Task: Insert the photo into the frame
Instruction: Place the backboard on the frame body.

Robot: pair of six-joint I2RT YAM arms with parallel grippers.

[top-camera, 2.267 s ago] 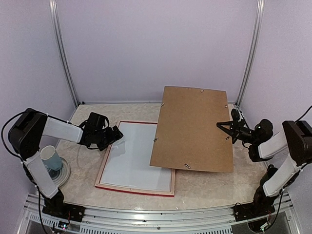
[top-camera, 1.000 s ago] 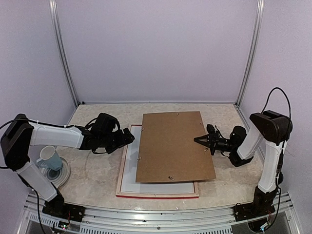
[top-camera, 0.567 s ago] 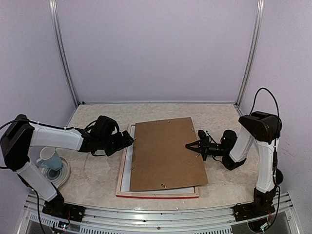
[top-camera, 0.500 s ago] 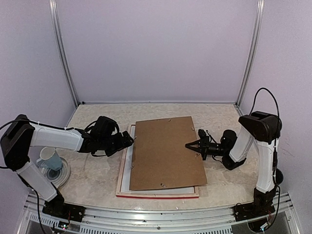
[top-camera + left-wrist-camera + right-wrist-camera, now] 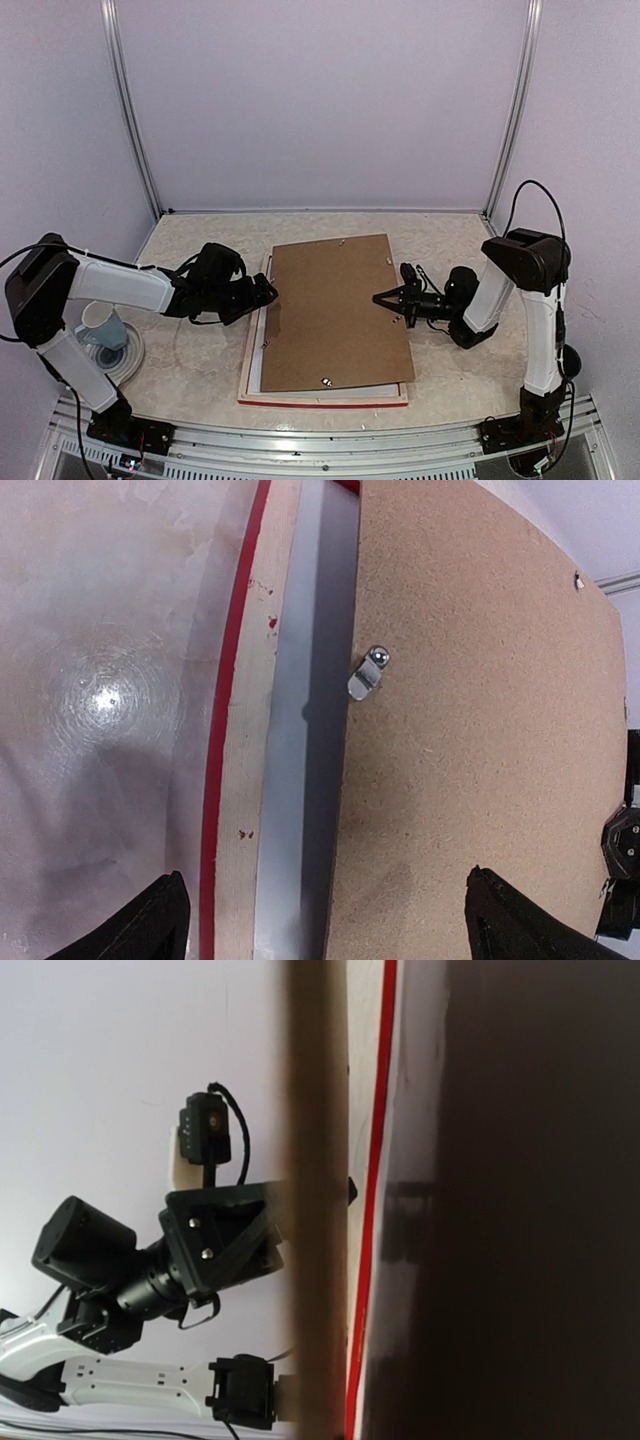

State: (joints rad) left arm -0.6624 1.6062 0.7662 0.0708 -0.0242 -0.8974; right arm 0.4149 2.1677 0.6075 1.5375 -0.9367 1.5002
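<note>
Top external view: the frame (image 5: 247, 365) lies face down at centre, its long axis running up the picture. The board (image 5: 335, 310) is held just above it slightly askew, and the right gripper (image 5: 383, 298) is clamped on the board's right edge. The left gripper (image 5: 262, 293), jaws wide apart, sits just left of the board's left edge. A white strip (image 5: 259, 358) shows at lower left; whether it is the photo or a mat I cannot tell.

Top view: bright, even, diffuse light with soft shadows. Left wrist view: a round glare spot on the tabletop (image 5: 105, 695); a dark shadow band runs along the edge of the backing panel (image 5: 470, 730). Right wrist view: the frame (image 5: 377, 1160) is blurred; the right half is dark.
</note>
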